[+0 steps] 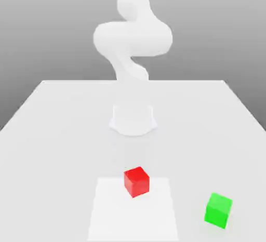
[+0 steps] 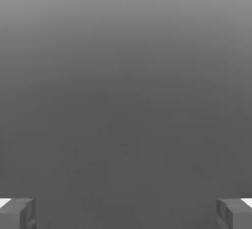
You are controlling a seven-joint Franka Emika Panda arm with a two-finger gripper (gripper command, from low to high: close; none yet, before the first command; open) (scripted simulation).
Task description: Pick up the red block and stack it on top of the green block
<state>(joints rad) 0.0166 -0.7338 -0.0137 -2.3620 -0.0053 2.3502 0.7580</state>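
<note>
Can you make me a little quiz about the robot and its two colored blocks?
1. True or false: the red block sits on top of the green block.
2. Which block is nearer the exterior view's right edge?
3. Are the gripper fingers wide apart or pressed together in the hand view?

Key:
1. False; both rest apart on the table.
2. The green block.
3. Wide apart, with nothing between them.

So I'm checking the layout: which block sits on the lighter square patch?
The red block; the green block sits off the patch, toward the exterior view's right.
</note>
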